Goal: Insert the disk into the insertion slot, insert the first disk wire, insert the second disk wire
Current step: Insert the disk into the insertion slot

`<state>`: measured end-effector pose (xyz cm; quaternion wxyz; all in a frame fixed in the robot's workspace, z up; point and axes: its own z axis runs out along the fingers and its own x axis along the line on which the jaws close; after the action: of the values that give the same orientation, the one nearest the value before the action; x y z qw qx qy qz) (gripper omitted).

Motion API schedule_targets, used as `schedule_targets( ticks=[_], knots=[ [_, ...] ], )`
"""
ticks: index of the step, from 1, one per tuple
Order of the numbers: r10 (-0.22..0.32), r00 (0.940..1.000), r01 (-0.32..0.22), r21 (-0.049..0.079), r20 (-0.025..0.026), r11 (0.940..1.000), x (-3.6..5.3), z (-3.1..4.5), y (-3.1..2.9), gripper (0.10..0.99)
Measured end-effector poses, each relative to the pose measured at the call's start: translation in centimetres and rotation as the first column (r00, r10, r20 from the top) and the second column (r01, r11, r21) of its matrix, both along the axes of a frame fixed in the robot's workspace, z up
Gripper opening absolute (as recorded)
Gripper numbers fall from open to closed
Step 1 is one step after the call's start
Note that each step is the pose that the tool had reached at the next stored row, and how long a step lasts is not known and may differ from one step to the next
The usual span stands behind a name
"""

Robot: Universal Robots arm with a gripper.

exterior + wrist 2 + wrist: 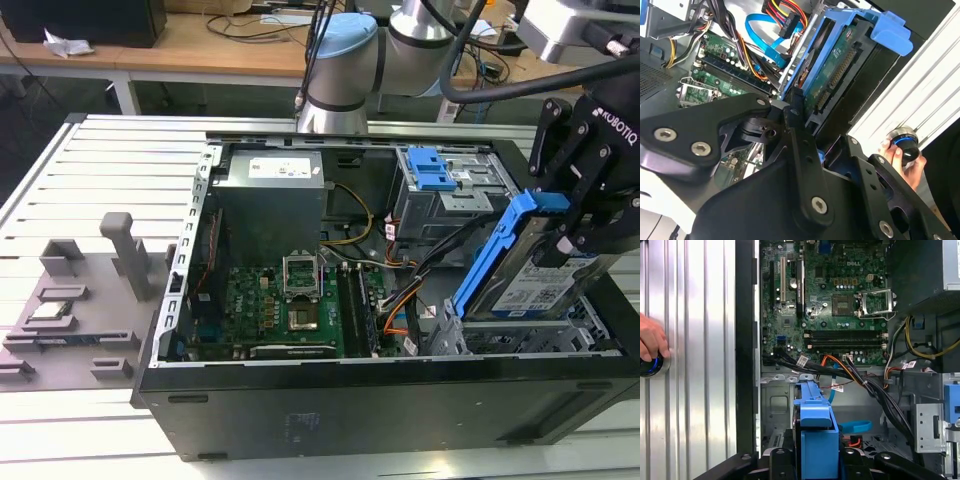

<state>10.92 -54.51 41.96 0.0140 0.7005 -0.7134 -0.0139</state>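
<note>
The disk (540, 285), a silver drive with a white label in a blue carrier (495, 250), hangs tilted at the case's front corner on the exterior view's right. My gripper (590, 215) is shut on its upper end. Its lower end dips into the insertion slot (500, 342), a low grey perforated cage. In the second wrist view the disk's green circuit underside (835, 65) and connector edge show. The first wrist view has the blue carrier (812, 425) between my fingers (782, 460). A loose blue flat wire (855, 426) and an orange-red-yellow wire bundle (840, 365) lie inside the case.
A taller cage with blue latches (445, 185) stands behind the slot. The motherboard (290, 300) and power supply (275, 190) occupy the open case. A hand (650, 342) rests on a blue-ringed button (650, 365) on the ribbed metal table beside the case. Grey fixtures (70, 290) sit at the exterior view's left.
</note>
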Motion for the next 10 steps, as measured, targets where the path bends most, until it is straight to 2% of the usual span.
schedule_targets(
  ticks=[3,6,10],
  knots=[
    [0.000,1.0000,0.000,0.000,0.0000,1.0000,0.00,-0.42,0.00,0.361],
    [0.000,1.0000,0.000,0.000,0.0000,1.0000,0.00,-1.16,0.00,0.361],
    [0.000,1.0000,0.000,0.000,0.0001,1.0000,0.00,-1.19,0.00,0.361]
  ],
)
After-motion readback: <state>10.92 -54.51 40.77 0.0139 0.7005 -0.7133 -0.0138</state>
